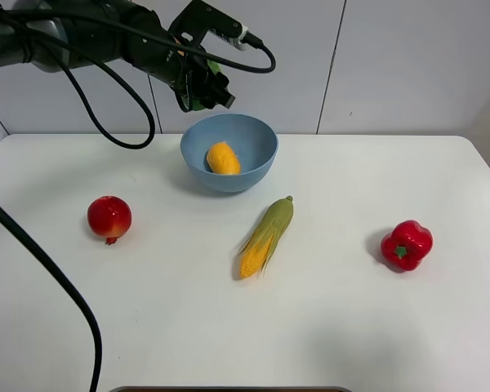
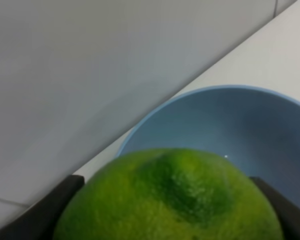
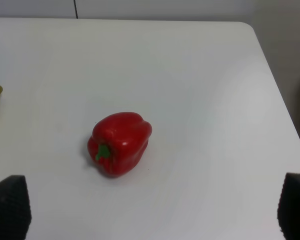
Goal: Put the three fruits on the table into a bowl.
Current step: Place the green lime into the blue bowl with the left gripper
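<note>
Lime [image 2: 170,200] clamped in L gripper [image 1: 202,91], jaws closed on it across the widest part, one dark finger [image 2: 45,215] each side in the wrist view. Skin is glossy, pebbled green and fills the lower part of that view. Directly below the gripper is the light-blue bowl [image 1: 257,167]. Gripper hangs over the bowl's far rim w/o touching it. Mango [image 1: 223,158] lies in the bowl, under the gripper and a bit off to one side. Corn cob [image 1: 267,237] is on the table [image 1: 351,327] past the bowl, opp. side from the gripper. Pomegranate [image 1: 109,218] is on the table too, well apart, low and off to the gripper's left.

R gripper [image 3: 152,210] has jaws spread wide, nothing in them, hovering above the table. Bell pepper [image 3: 121,143] sits ahead of it, apart, not a task item.

Handling, my guess: the lime is prob. light, firm and slick, so it could squirt out of a loose pinch and roll on landing, maybe bumping the mango. Pomegranate looks harder and prob. heavier, and round, so it will roll. Best taken from above across its middle, pads clear of the small crown.
</note>
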Controlling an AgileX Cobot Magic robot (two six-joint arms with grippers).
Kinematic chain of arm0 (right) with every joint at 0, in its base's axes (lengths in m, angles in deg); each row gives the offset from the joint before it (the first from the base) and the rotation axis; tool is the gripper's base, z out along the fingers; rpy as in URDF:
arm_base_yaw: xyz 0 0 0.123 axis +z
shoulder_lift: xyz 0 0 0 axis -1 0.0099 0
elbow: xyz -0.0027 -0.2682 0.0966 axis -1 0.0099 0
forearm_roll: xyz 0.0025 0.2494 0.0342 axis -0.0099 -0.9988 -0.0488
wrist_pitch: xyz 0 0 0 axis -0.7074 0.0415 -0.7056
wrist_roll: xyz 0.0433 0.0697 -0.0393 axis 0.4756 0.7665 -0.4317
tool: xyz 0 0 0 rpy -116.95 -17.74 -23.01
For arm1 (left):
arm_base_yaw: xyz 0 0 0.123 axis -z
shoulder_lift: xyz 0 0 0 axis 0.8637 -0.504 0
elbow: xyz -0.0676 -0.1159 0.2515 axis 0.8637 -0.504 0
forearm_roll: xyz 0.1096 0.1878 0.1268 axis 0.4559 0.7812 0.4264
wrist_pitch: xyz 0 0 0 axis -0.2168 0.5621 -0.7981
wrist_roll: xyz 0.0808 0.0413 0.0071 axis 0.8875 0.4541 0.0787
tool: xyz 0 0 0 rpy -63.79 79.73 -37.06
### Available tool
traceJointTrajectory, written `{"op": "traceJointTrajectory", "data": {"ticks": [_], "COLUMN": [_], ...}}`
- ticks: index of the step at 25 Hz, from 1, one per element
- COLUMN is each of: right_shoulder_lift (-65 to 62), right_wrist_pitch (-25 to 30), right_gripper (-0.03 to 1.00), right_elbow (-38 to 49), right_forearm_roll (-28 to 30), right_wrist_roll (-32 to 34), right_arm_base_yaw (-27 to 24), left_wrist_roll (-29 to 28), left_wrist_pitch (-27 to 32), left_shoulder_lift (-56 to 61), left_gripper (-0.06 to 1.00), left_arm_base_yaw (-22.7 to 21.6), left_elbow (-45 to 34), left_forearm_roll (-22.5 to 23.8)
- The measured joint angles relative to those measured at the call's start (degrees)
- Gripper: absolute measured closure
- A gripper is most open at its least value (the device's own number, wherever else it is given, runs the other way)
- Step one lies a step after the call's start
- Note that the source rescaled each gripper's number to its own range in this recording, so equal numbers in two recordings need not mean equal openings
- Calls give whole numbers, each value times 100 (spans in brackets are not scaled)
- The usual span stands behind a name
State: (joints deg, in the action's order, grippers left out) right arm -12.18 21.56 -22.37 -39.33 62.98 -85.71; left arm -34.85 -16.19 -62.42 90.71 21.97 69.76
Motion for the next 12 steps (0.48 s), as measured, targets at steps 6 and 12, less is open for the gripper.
{"op": "traceJointTrajectory", "data": {"ticks": [6,12], "right_shoulder_lift": [0,0], "right_wrist_pitch": [0,0], "right_gripper": [-3,-3], "right_elbow": [0,0], "right_forearm_roll": [0,0], "right_wrist_roll": [0,0], "right_arm_base_yaw": [0,0], "left_wrist_roll": [18,20], "left_wrist_pitch": [-148,-430], "left_shoulder_lift": [-584,-1038], "left_gripper": [91,91], "left_arm_base_yaw": [0,0], "left_elbow": [231,231], "left_forearm_roll": [0,-36]}}
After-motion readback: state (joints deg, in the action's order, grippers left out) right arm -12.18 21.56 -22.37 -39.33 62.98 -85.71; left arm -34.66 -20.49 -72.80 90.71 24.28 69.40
